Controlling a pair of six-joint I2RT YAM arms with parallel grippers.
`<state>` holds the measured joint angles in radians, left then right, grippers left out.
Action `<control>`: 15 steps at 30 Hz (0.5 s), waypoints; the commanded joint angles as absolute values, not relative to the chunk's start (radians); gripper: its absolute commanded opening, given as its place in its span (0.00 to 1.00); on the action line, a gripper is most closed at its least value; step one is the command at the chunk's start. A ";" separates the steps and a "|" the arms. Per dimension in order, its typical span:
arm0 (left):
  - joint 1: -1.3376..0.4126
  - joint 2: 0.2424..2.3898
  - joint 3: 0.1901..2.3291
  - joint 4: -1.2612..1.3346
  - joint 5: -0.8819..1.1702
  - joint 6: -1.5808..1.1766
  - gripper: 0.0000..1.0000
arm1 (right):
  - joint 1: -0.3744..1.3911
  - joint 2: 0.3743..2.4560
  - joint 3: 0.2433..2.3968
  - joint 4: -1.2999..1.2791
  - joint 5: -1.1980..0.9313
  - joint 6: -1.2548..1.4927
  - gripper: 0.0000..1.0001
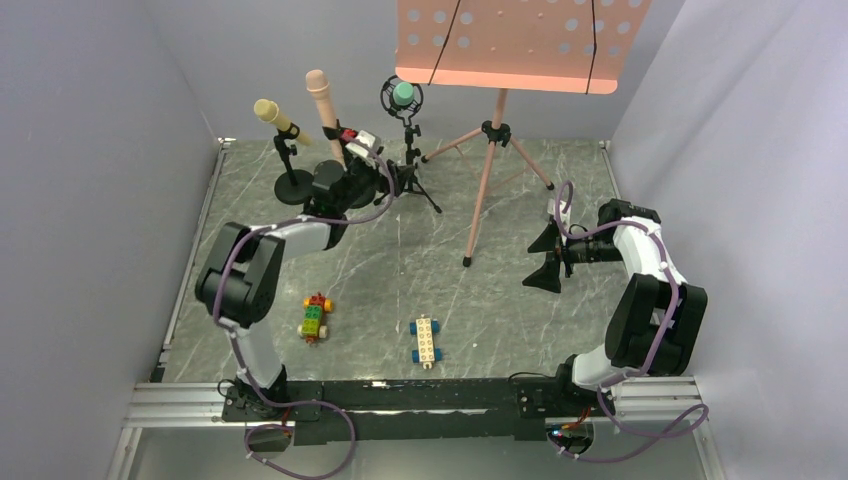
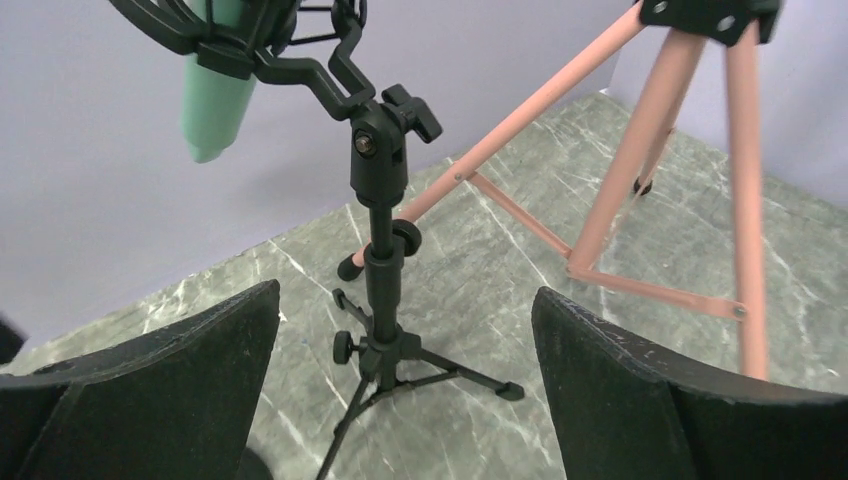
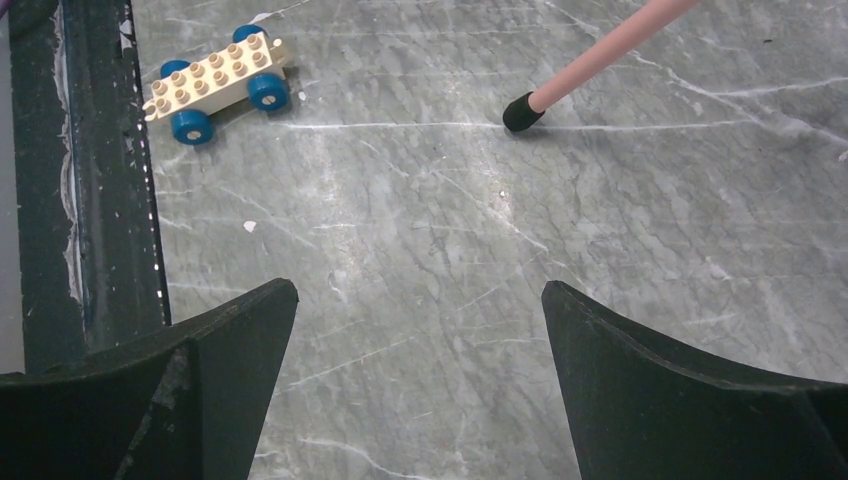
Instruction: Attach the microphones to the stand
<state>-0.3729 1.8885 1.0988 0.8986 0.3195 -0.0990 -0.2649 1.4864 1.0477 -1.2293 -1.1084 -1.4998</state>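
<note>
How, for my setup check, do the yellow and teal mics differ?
The yellow mic leans left; the teal mic stands near upright. The yellow mic's stand has a round base; the teal mic's stand is a tripod with a ring mount. Both are mounted.

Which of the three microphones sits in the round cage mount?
The teal-green microphone, rightmost, ringed by the black mount; the pink microphone and yellow microphone have no ring.

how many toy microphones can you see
3: pale yellow microphone on the round-base stand, far left; pink microphone upright beside it; teal microphone in the tripod stand.
</note>
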 commanded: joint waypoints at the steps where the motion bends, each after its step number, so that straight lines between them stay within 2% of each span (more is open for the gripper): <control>1: -0.387 1.706 0.980 0.903 0.233 -0.135 0.99 | -0.270 1.451 1.073 -1.228 -1.128 -1.531 1.00; 8: -0.394 1.414 0.773 0.664 0.129 -0.216 0.99 | -0.282 1.419 1.067 -1.221 -1.138 -1.525 1.00; 12: -0.391 1.176 0.677 0.528 0.184 -0.193 0.99 | -0.306 1.396 1.065 -1.229 -1.162 -1.538 1.00; 15: -0.386 1.041 0.716 0.285 0.222 -0.129 0.99 | -0.329 1.372 1.064 -1.228 -1.186 -1.536 1.00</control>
<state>-0.3893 1.2102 0.6769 0.5552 0.1822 -0.1761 -0.3004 1.4242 1.0477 -1.2289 -1.1126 -1.5002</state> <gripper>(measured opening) 0.994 0.994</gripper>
